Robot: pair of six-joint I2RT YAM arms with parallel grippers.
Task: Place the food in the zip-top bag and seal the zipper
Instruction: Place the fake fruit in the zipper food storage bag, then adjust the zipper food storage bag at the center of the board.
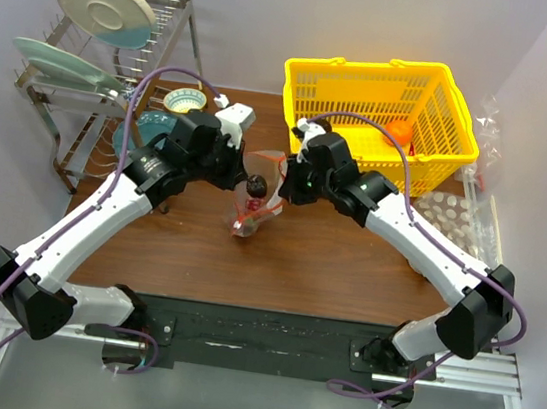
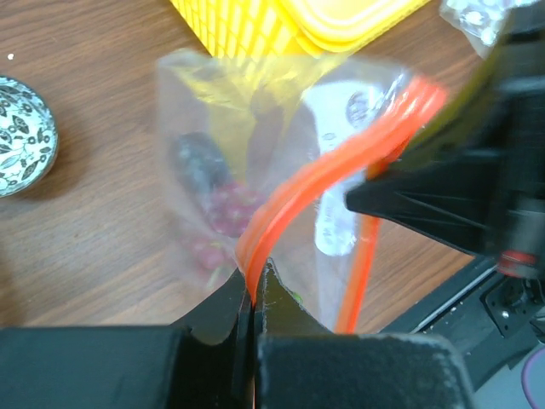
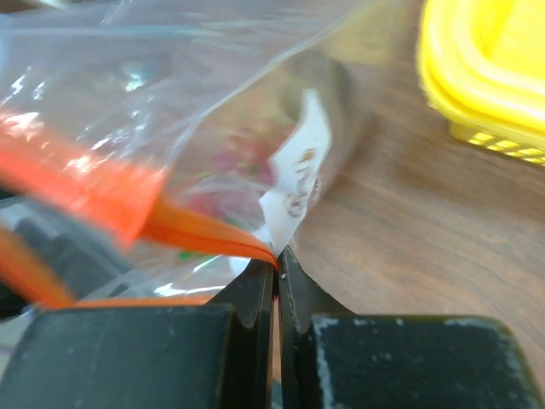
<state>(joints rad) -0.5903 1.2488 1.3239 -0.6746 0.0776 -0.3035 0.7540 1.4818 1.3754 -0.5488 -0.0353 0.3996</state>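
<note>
I hold the zip-top bag point(image 2: 213, 111), grapes point(image 2: 228, 209) inside, by its zipper point(image 2: 341, 162): left end effector point(image 2: 255, 288) and right end effector point(image 3: 277, 266) each pinched shut on it.

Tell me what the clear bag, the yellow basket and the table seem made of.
The bag looks like thin glossy plastic film: wrinkled, see-through. The basket seems rigid moulded plastic, lattice-walled. The table shows matte wood grain, perhaps laminate.

yellow basket point(image 1: 372, 68) rear right of table point(image 1: 295, 268) | wire dish rack point(image 1: 193, 12) left, holding plates point(image 1: 103, 3) | patterned bowl point(image 1: 184, 100) beside rack | dimpled clear packaging point(image 1: 453, 223) right edge
</note>
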